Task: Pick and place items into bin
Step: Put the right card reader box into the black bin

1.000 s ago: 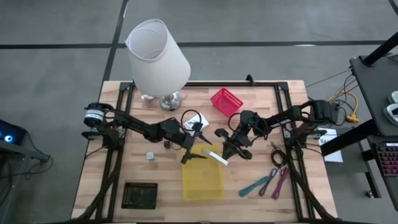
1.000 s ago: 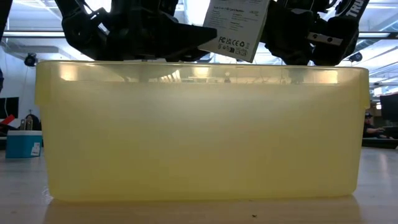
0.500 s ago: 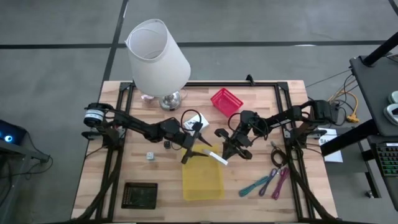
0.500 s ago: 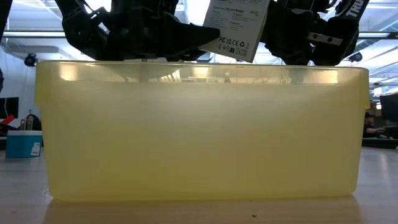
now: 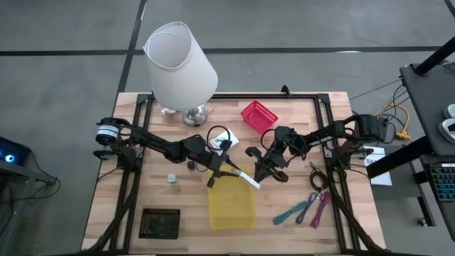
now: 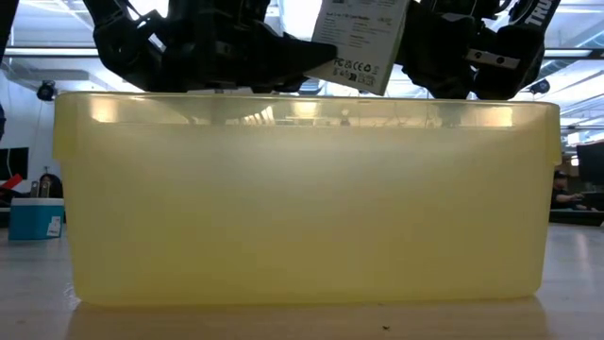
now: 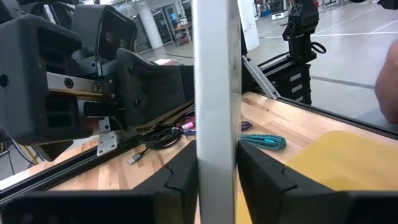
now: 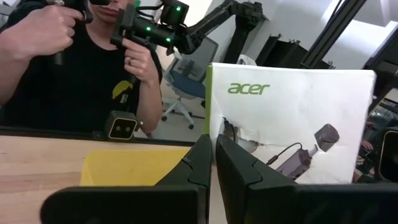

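Left claw (image 5: 229,169) pinches the white box (image 5: 244,178) edge-on, right claw (image 5: 261,171) shut, apparently on its 3 o'clock end, steadying it over the yellow bin (image 5: 232,206) for the drop.

A translucent pale-yellow plastic bin (image 6: 302,198) fills the frame; above its rim, dark robot arms flank a white printed box (image 6: 361,42).

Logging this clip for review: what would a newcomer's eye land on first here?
Probably both grippers meeting over the yellow bin at the table's front middle, with a flat white Acer box between them. The left gripper has its fingers either side of the box's thin edge. Next, the big white lamp at the back left.
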Robot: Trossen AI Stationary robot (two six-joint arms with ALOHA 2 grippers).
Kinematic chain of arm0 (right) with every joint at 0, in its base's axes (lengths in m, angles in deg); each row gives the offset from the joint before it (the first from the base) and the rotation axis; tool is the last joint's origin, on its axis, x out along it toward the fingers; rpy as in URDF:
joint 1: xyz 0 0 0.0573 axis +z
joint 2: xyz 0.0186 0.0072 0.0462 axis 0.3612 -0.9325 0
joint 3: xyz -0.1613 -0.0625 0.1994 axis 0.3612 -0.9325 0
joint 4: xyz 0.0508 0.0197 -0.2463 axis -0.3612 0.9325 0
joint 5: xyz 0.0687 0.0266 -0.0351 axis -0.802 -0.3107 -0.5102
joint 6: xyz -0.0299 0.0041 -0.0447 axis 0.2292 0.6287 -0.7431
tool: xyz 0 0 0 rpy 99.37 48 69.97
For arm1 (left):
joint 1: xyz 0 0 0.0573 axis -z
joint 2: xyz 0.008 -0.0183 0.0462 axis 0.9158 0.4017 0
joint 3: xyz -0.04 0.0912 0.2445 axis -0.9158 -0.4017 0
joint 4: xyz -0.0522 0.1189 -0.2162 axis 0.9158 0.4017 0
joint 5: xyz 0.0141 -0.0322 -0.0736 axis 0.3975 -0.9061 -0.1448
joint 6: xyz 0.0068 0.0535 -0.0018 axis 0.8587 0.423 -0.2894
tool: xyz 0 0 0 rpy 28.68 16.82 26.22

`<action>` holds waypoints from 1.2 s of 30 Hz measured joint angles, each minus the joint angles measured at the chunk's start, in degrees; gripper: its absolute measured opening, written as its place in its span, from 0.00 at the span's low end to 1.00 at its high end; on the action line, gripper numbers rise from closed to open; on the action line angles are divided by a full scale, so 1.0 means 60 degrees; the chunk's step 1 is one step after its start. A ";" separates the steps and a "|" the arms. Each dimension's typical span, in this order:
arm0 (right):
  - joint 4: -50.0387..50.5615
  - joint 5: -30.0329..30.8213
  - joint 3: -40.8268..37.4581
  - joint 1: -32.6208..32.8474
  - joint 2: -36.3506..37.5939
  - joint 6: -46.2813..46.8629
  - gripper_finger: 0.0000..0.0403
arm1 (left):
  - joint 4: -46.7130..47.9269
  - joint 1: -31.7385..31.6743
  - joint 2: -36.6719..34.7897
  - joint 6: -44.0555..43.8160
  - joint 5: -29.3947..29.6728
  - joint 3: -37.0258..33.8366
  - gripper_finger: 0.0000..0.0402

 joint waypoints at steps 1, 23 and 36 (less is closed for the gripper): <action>-0.0004 0.0000 -0.0004 -0.0010 0.0000 -0.0004 0.02 | 0.0008 0.0000 0.0000 0.0000 -0.0010 -0.0004 0.18; -0.0011 -0.0004 -0.0004 -0.0007 0.0007 0.0011 0.04 | 0.0004 0.0004 0.0000 0.0015 -0.0005 -0.0029 0.07; 0.0047 -0.0024 -0.0004 0.0008 0.0007 0.0022 0.27 | -0.0010 -0.0008 0.0000 0.0007 0.0053 -0.0029 0.07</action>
